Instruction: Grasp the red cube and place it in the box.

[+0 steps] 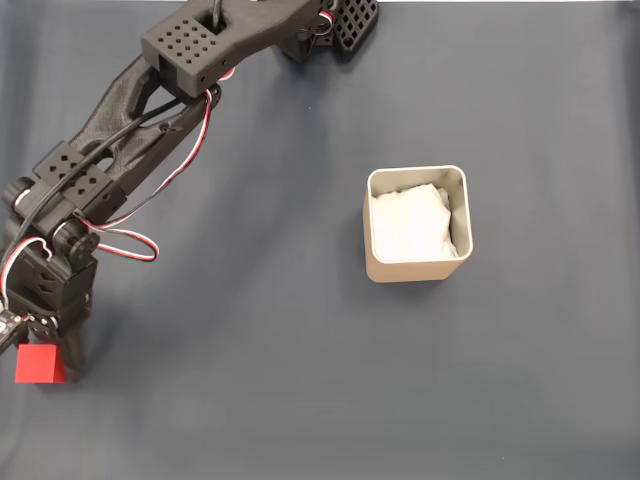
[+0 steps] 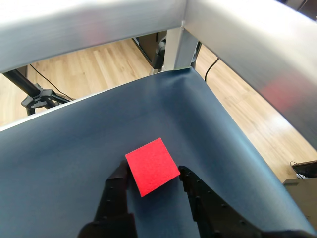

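Note:
The red cube (image 1: pixel 38 363) lies at the far lower left of the dark mat in the fixed view, close to the picture's left edge. My gripper (image 1: pixel 40 350) reaches down over it. In the wrist view the cube (image 2: pixel 152 166) sits between the two black fingers (image 2: pixel 116 191), which stand open around it, so my gripper (image 2: pixel 152 174) is not yet shut on it. The cube looks level with the mat. The beige box (image 1: pixel 415 270) with white padding stands right of centre, far from the cube and upright.
A dark blue-grey mat (image 1: pixel 300 380) covers the table. The arm's base (image 1: pixel 345 25) stands at the top edge, and its links run down the left side. In the wrist view the mat's edge (image 2: pixel 233 119), silver frame bars (image 2: pixel 237 44) and wooden floor lie just beyond the cube.

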